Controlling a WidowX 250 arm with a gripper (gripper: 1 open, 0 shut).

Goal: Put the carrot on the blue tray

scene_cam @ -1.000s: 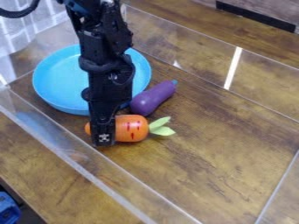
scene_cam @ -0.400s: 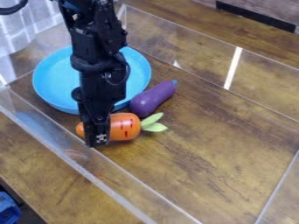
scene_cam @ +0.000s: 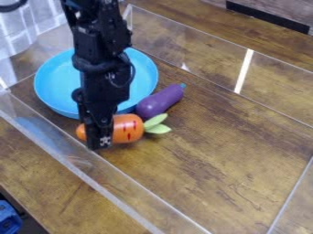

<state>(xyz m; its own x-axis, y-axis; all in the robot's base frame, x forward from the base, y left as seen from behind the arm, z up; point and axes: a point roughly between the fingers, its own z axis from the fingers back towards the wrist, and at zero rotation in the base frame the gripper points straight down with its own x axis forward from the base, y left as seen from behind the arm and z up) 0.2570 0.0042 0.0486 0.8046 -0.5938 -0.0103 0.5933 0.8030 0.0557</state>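
**Carrot clamped in my pincer, just off the tray**

Camera view: my pincer (scene_cam: 102, 137) points straight down and is clamped on the carrot (scene_cam: 123, 130), its leafy top pointing right. The carrot sits low over the wooden tabletop (scene_cam: 221, 155), just in front of the blue tray (scene_cam: 55, 82). A purple eggplant toy (scene_cam: 162, 99) lies beside the tray's rim, close behind the carrot.

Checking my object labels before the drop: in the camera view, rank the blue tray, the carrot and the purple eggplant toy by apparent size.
1. blue tray, clearly largest, though the arm hides part of it.
2 and 3. purple eggplant toy and carrot look about alike; the gripper covers part of the carrot, so I won't rank them.
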